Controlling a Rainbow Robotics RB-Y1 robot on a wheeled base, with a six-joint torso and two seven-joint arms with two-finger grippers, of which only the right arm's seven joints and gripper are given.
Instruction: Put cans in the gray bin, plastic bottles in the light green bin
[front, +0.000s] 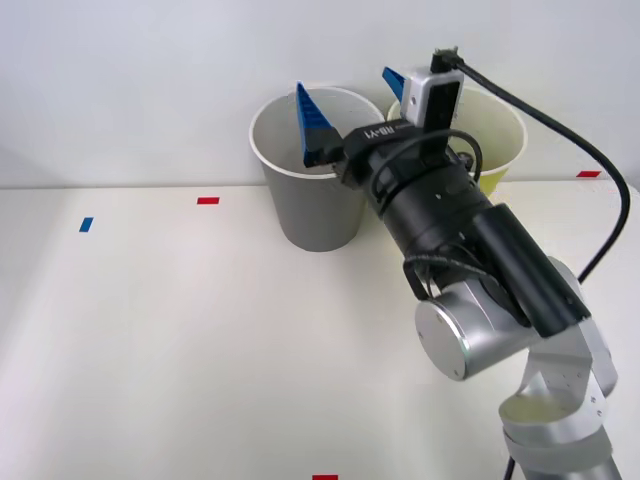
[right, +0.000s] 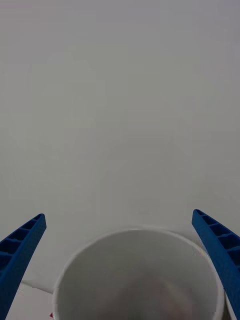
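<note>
Right gripper (front: 345, 100): over the gray bin's mouth, blue fingers (right: 20, 250) spread wide, nothing between them.
Gray bin (front: 300, 205): far side of the table, its white rim lying between the two fingers.
Light green bin (front: 500, 150): touching the gray bin, on its right.

Item: round tapered yellow-green bin with white rim (front: 500, 150). We see it largely hidden behind the black right arm and wrist camera; its base is covered.

Item: round tapered gray bin with white rim (front: 310, 215). From the wrist, we find its lower wall cut off (contents a pinkish blur, unidentifiable).

Item: blue ribbed fingers (right: 20, 250). Their bases run off the frame's corners.
</note>
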